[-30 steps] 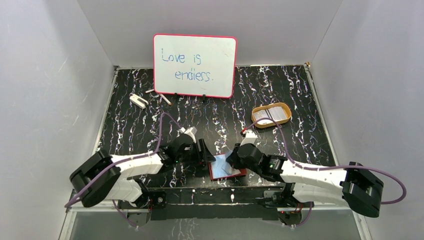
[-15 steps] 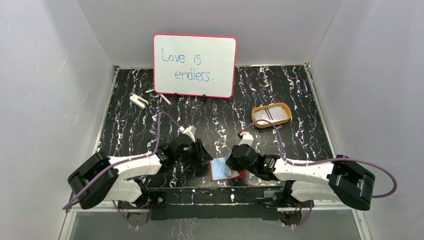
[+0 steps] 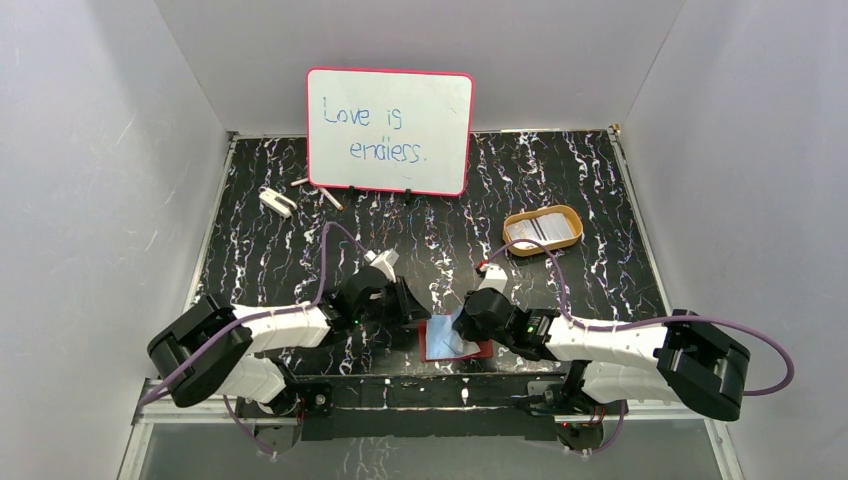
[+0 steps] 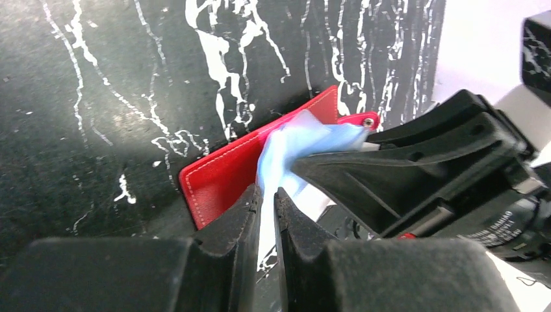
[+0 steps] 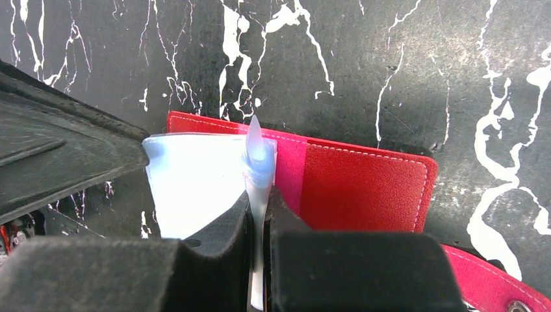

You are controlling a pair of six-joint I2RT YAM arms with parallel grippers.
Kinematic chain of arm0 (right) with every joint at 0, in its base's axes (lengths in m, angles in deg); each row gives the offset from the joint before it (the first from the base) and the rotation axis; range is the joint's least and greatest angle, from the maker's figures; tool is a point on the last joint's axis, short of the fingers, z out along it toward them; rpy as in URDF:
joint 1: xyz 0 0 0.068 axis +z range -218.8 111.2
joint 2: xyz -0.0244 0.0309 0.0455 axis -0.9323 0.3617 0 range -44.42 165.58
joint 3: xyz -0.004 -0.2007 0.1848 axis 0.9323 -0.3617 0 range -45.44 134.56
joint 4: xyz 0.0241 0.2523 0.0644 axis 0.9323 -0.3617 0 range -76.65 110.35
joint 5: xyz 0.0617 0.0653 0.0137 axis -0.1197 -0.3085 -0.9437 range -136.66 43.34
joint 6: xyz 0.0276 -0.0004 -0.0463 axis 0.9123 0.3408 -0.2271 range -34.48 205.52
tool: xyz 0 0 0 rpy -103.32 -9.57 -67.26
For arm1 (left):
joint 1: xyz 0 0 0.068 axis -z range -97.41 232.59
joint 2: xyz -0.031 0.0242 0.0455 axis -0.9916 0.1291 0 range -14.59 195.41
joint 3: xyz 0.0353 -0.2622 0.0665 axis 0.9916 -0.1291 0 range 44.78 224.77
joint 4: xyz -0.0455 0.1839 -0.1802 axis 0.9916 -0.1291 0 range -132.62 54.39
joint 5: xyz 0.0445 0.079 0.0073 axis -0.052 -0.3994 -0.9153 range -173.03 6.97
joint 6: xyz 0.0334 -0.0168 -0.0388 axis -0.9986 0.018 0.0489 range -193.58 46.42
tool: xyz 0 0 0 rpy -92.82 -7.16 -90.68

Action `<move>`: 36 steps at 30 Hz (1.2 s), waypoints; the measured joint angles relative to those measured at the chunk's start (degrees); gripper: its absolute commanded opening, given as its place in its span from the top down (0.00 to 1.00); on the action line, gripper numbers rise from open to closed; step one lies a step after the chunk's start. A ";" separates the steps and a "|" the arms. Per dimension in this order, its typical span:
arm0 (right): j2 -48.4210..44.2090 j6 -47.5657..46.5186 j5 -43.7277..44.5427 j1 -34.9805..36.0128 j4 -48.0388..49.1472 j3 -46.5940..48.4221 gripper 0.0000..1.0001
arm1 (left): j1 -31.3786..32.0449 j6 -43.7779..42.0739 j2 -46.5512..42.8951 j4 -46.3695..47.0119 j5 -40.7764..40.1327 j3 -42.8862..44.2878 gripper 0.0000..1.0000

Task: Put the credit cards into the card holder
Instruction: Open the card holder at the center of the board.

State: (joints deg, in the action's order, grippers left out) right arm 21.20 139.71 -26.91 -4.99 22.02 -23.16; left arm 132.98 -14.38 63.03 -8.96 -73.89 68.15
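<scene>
Left pincer [image 4: 268, 195] pinching the card holder [image 4: 217, 179] by its pale lining [image 4: 286, 143], right pincer [image 5: 260, 195] pinching the lining too — hold the pocket open, slide a card in squarely.

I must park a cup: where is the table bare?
Bare: the middle between whiteboard and card holder; the left side in front of the white clip; the right side in front of the orange tray. Crowded: front centre, where left gripper and right gripper meet at it.
</scene>
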 measured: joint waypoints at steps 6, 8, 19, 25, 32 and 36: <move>0.11 0.09 -0.02 0.00 -0.02 0.00 0.89 | -0.02 0.20 0.92 2.03 1.09 -0.02 0.96; 0.26 0.09 -0.04 0.00 -0.11 0.00 0.89 | -0.02 0.44 2.12 2.23 1.27 -0.02 0.98; 0.33 0.13 -0.20 0.00 -0.50 0.15 0.88 | 0.00 -0.20 -14.67 -17.44 -12.20 0.24 0.78; 0.35 0.13 -0.20 0.00 -0.52 0.15 0.88 | -0.02 -1.60 -16.68 -16.59 -12.07 0.76 0.83; 0.50 0.13 -0.20 0.00 -0.74 0.35 0.86 | 0.46 -1.38 0.09 -2.95 -1.66 0.79 0.94; 0.50 0.15 -0.17 0.00 -1.40 0.46 0.84 | 0.74 -0.94 6.47 0.72 0.74 0.79 0.97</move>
State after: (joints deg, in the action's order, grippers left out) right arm 21.70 139.86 -27.09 -4.99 20.62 -22.70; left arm 133.72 -15.32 69.50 -8.24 -73.14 68.94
